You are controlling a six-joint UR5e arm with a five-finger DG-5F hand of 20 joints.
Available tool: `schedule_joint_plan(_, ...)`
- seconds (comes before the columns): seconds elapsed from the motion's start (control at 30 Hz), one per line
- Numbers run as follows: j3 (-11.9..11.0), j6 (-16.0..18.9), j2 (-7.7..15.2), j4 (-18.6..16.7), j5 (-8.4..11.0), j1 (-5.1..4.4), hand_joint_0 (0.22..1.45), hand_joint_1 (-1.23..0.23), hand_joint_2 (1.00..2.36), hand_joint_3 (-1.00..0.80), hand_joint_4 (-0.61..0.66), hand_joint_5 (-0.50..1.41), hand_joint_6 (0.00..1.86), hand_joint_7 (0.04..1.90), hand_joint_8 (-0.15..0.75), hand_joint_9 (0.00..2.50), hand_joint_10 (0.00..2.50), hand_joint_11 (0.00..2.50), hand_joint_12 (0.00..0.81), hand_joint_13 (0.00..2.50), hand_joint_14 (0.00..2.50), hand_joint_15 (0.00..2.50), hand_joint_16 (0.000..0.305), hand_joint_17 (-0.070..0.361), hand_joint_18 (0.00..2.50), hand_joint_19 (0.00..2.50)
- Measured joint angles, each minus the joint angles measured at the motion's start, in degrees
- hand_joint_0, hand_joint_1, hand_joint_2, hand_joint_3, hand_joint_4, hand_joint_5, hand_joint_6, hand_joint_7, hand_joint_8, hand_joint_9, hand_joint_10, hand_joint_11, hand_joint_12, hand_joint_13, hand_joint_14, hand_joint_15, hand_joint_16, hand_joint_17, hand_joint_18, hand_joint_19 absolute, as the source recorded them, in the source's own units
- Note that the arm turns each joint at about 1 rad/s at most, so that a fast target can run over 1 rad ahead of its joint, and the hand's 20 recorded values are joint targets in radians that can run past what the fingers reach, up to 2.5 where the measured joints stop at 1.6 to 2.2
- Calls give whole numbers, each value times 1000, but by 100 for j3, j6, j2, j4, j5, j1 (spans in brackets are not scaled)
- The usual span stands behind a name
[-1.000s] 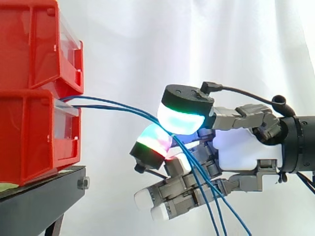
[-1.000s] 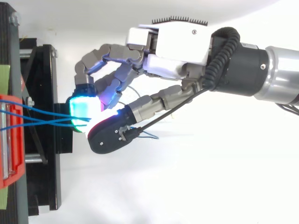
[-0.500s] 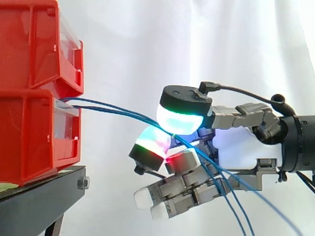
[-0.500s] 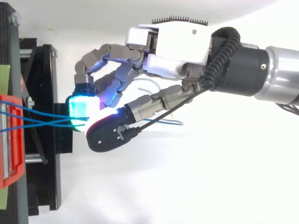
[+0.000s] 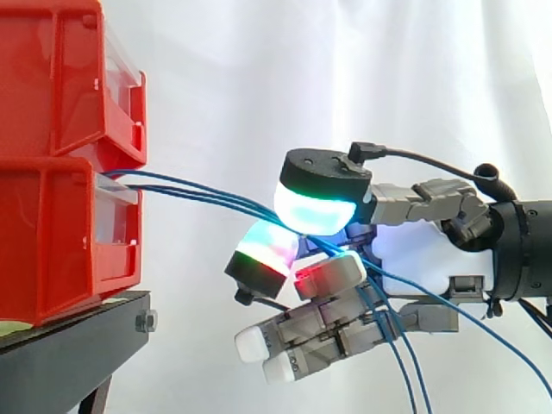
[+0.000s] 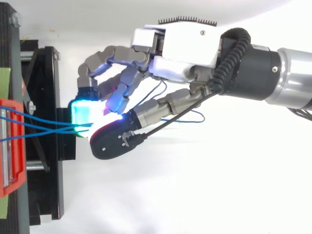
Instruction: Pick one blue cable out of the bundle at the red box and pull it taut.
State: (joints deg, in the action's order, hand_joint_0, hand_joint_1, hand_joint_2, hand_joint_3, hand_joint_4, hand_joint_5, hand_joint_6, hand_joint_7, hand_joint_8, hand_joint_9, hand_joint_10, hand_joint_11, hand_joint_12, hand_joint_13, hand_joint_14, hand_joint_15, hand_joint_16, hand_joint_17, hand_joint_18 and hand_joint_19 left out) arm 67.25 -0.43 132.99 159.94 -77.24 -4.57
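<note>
Blue cables [image 5: 207,197] came out of the lower red bin [image 5: 52,250] at the top of its clear front panel, just under the upper red bin [image 5: 60,78]. They ran as several strands rightward & slightly down to the hand [image 5: 431,259]. Btwn bin & hand they hung free in the air, close together, in a gentle bow rather than a dead-straight line, converging where they met the hand.

Fingers [image 5: 315,211]: the upper pad, glowing cyan-white, sat on top of the strands w/ a green-&-red glowing pad directly beneath, the two closed on the cables in a pinch. Couldn't tell whether one strand or all were actually clamped. Another pad, glowing red, was tucked just behind the pinch, right by the cables. The other fingers, w/ white tips, were curled in lower down under the palm, w/ nothing visible in them.

Past the pinch the cables ran thru the hand & dropped away slack: two went down out of the side view's bottom edge, one trailed off to the lower right. In the top view the strands fanned out at the bin end & met at the pinch, w/ loose loops showing under the palm.

Bins were stacked on a black stand [image 5: 60,358], w/ a white curtain [image 5: 259,69] behind. Hand was well apart from bins & stand.
</note>
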Motion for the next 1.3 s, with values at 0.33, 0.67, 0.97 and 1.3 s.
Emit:
schedule_joint_plan(0.33, -76, 7, -1, 35, 3, -6, 697, -982, 1017, -248, 190, -167, 848, 987, 344, 1125, 7, 1490, 386, 649, 15, 382, 59, 133, 478, 223)
schedule_joint_plan(0.67, -82, 8, -1, 40, 1, -8, 776, -998, 1004, -442, 167, -174, 855, 949, 344, 1105, 7, 1480, 382, 657, 14, 369, 59, 132, 489, 201)
schedule_joint_plan(0.97, -87, 8, -1, 40, -1, -9, 701, -955, 1000, -500, 220, -175, 875, 963, 346, 1123, 7, 1469, 380, 666, 15, 379, 58, 130, 507, 229)
schedule_joint_plan(1.3, -89, 7, -1, 38, -1, -9, 507, -740, 1000, -500, 211, -163, 858, 953, 372, 1152, 7, 1416, 406, 670, 16, 399, 63, 141, 486, 288)
